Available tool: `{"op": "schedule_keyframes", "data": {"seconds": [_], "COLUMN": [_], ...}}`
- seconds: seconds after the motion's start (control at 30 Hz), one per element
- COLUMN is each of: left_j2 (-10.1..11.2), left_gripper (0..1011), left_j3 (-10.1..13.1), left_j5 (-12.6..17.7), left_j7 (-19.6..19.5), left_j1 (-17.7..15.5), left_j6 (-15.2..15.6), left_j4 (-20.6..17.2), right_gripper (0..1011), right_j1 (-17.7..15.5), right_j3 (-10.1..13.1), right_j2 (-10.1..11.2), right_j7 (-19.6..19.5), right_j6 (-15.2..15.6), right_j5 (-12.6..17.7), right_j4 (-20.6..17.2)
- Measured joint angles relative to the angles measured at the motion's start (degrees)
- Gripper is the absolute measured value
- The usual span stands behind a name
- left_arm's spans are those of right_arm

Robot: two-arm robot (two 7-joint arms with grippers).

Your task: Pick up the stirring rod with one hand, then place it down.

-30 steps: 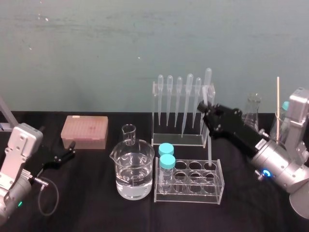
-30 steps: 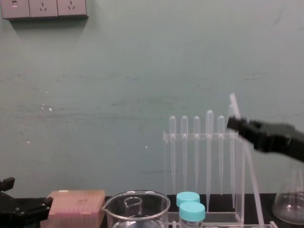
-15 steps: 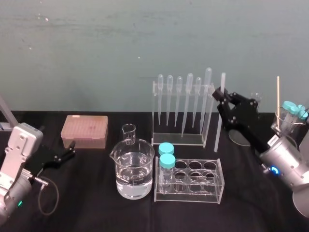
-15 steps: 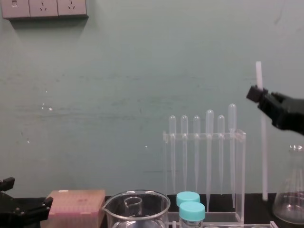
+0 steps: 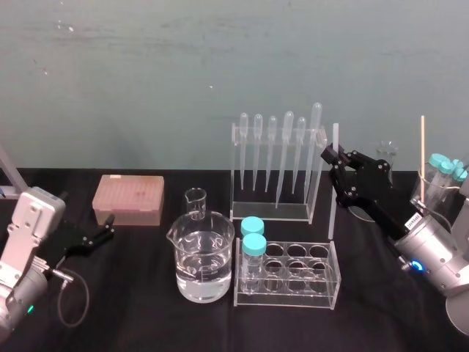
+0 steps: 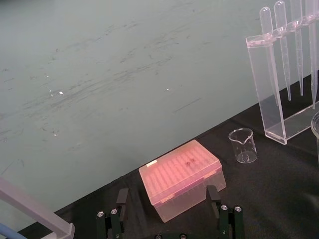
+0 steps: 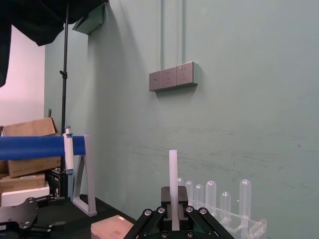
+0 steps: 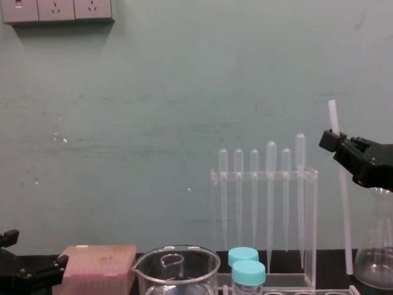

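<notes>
A pale teal-green wall (image 5: 146, 73) carrying a row of grey power sockets (image 8: 55, 10) stands behind a black surface (image 5: 132, 315) set with laboratory ware. The black angular right gripper (image 5: 330, 155) reaches in from the right side and is clamped on a long, thin, translucent whitish stirring rod (image 5: 333, 194), gripping it in its upper part so that a short length stands up above the fingers. The stirring rod hangs almost upright, just to the right of a clear acrylic pipette rack (image 5: 314, 176) that holds a row of bulb-topped pipettes, and to the left of a clear glass conical flask (image 8: 376, 261). Its lower end is down close to the surface, behind the right rear corner of a clear plastic test-tube rack (image 5: 293, 290); whether it touches the surface cannot be told. Two tubes with teal caps (image 5: 253, 238) stand at the left end of that test-tube rack. Beside it on the left is a large glass beaker (image 5: 201, 260) partly filled with clear liquid, with a small empty glass beaker (image 5: 196, 203) behind it. The black left gripper (image 5: 110, 226) sits low at the left, near a pink rectangular tip box (image 5: 128, 199), its fingers spread wide apart and holding nothing.
</notes>
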Motion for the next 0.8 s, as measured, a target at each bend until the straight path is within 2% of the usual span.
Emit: {"op": "schedule_keyframes", "data": {"seconds": [0.8], "left_j2": [0.0], "left_gripper": [1000], "left_j3": [0.0], "left_j5": [0.0], "left_j7": [0.0], "left_j1": [0.0], "left_j6": [0.0], "left_j4": [0.0], "right_gripper": [67], "right_j1": [0.2], "right_j3": [0.0], "right_j2": [-0.1], "right_j7": [0.2], "right_j6": [0.1], "right_j5": [0.4], "right_j4": [-0.1]}}
